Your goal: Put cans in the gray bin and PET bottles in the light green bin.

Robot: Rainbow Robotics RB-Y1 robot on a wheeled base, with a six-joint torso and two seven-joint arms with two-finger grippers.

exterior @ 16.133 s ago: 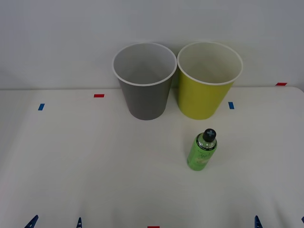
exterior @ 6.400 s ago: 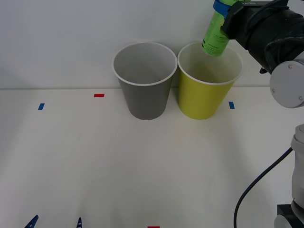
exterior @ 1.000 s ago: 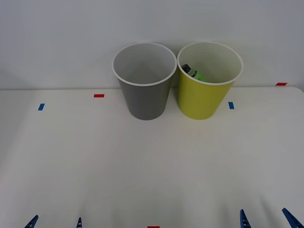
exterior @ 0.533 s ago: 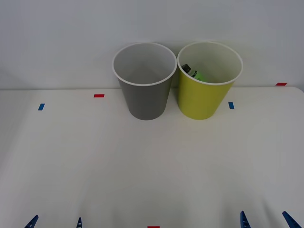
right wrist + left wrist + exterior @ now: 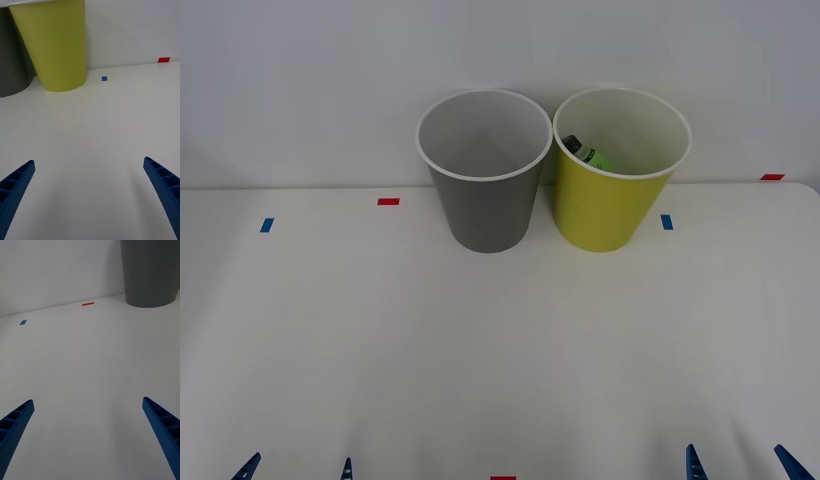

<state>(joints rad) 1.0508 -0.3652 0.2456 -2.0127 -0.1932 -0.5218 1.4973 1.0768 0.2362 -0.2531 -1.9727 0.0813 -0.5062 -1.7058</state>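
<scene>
Your left gripper (image 5: 297,467) is sitting low at the near edge of the front view, on the left side, with just its two blue ribbed fingertips (image 5: 247,466) poking into the picture. In its own wrist view, the left gripper (image 5: 90,435) is holding its jaws spread wide, one finger at each corner, with nothing between them.

Your right gripper (image 5: 740,463) is sitting at the near edge on the right side, its fingertips (image 5: 693,463) likewise just peeking in. In its wrist view, the right gripper (image 5: 90,195) is also keeping its jaws wide apart and holding nothing.
</scene>
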